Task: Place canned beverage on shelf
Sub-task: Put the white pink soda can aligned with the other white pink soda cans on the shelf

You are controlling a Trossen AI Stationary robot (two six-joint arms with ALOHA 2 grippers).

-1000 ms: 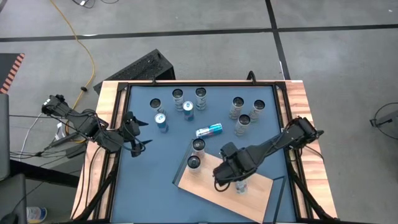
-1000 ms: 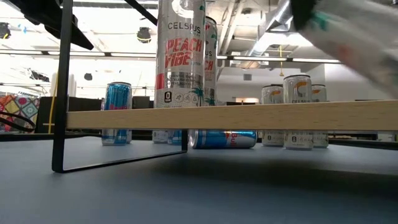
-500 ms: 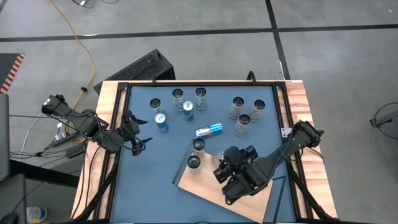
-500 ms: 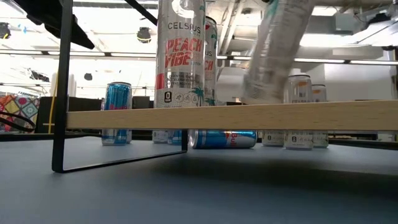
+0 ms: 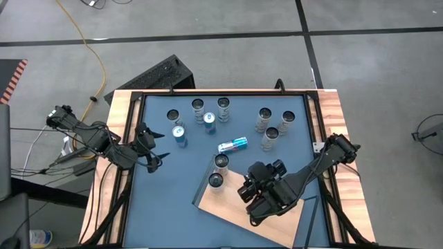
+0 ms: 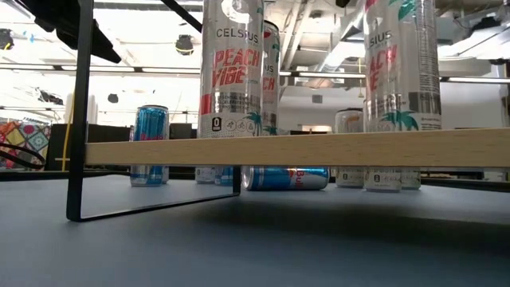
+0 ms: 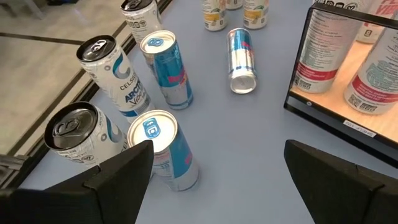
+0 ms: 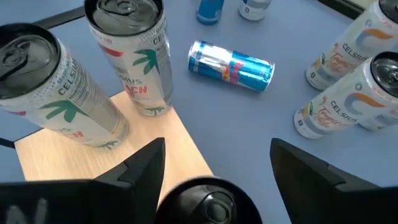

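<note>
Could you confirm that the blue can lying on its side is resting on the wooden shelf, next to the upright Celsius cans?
Not quite: the blue can lies on its side on the blue table, just off the shelf, as the high view shows. The upright Celsius cans do stand on the shelf.

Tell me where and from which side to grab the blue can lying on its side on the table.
Grip the fallen blue can across its round body at mid-length, coming straight down from above. It lies flat with open table around it, so pincer fingers can straddle its sides; the ends offer no hold.

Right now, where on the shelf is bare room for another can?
Bare board lies between the two Celsius cans at the shelf's corner and the held can in the right gripper. The table's far half is crowded with loose cans.
</note>
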